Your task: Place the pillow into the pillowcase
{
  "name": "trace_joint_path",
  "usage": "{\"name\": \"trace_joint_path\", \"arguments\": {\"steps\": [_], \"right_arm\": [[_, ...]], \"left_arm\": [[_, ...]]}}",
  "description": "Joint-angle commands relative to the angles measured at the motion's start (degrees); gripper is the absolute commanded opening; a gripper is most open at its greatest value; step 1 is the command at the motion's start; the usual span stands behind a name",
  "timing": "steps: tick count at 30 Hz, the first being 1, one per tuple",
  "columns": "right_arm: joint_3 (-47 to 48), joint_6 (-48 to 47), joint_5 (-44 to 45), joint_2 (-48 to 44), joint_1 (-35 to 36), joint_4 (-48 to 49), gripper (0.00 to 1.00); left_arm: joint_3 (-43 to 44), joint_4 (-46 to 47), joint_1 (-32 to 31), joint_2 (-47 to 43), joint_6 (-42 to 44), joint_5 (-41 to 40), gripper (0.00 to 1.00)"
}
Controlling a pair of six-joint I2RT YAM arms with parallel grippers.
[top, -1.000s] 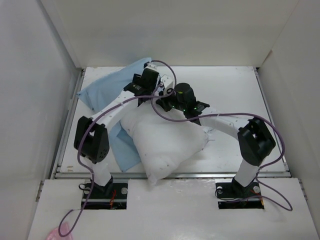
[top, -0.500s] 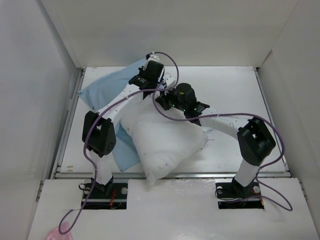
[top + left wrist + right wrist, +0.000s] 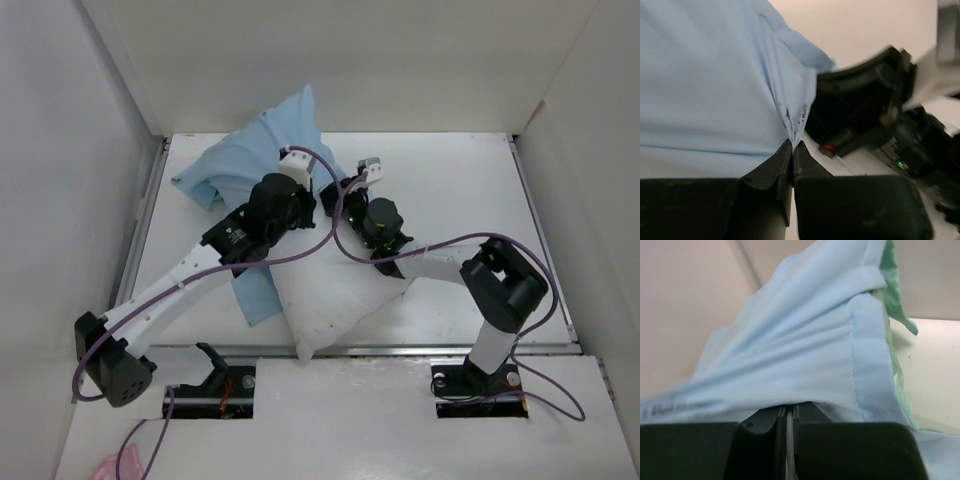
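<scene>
**Spread the mouth before the pillow goes in**

Our left claw is pressed together on a fold of the pillowcase. Our right claw looks pinched on the hemmed edge. The blue cloth is raised off the counter at the far left. The pillow lies just nearer to us, reaching the counter's front edge. To do this step well, we judge the two pinches should draw apart until the opening gapes. Then we bring it down over the pillow's far end without letting either grip slip.
</scene>
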Motion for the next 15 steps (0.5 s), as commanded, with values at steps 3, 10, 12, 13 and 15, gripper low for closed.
{"name": "trace_joint_path", "arguments": {"steps": [3,10,12,13,15], "right_arm": [[-1.4,8.7,22.1,-3.0,-1.6,29.2,0.00],[4.0,8.7,32.8,0.4,-3.3,31.9,0.00],[5.8,8.7,29.3,1.8,-4.9,25.9,0.00],[6.4,8.7,23.5,1.8,-6.4,22.3,0.00],[5.3,8.7,15.0,-1.2,-7.4,11.4,0.37]], "left_arm": [[-10.0,3.8,-6.2,-2.8,-8.8,25.5,0.00],[-11.7,0.6,-11.6,-1.3,-10.1,42.2,0.00],[-12.4,-0.6,-12.1,-3.0,-10.6,43.6,0.00],[-12.4,-1.4,-12.1,-4.6,-11.1,42.5,0.00],[-11.6,-3.9,-12.1,-5.1,-11.1,33.5,0.00]]}}
